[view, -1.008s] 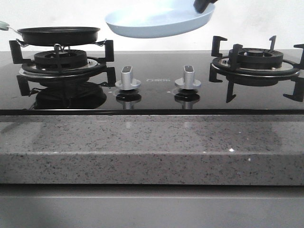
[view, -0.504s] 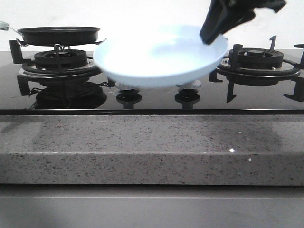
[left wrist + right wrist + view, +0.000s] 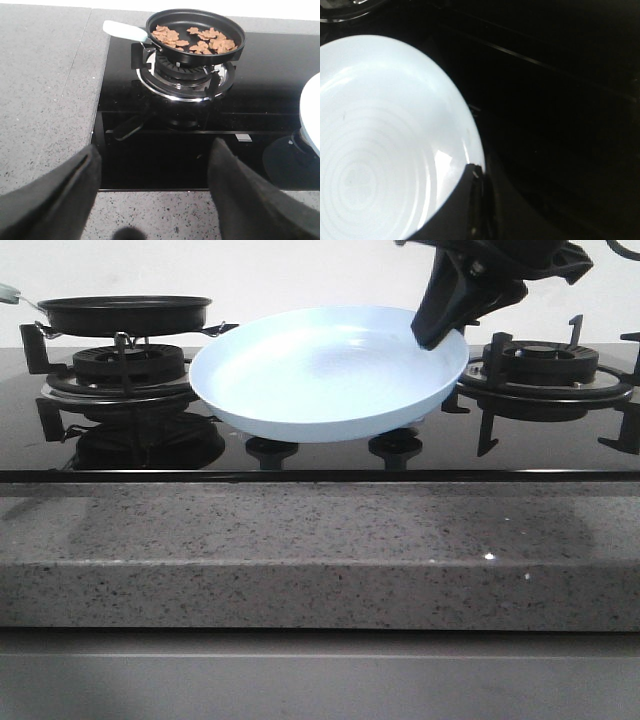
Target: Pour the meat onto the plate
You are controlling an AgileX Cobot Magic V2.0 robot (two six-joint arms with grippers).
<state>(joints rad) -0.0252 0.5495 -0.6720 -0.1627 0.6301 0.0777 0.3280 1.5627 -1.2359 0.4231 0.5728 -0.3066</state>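
Note:
The pale-blue plate [image 3: 325,370] is empty and hangs tilted just above the stove's two knobs, between the burners. My right gripper [image 3: 437,332] is shut on its right rim, and the plate fills the left half of the right wrist view [image 3: 375,145]. The meat [image 3: 192,40], reddish-brown slices, lies in the black frying pan [image 3: 197,35] on the left burner; in the front view the pan [image 3: 125,312] hides it. My left gripper [image 3: 155,160] is open and empty, high before the stove's front edge, well short of the pan. The plate's edge shows there [image 3: 311,117].
The pan's pale handle [image 3: 125,31] sticks out to the left of the pan. The right burner grate [image 3: 540,370] stands bare beside the plate. A speckled stone counter [image 3: 320,560] runs along the front of the black glass hob [image 3: 560,455].
My right gripper has brought the plate down and toward the camera, from high behind the stove to just above the knobs. The pan has not moved.

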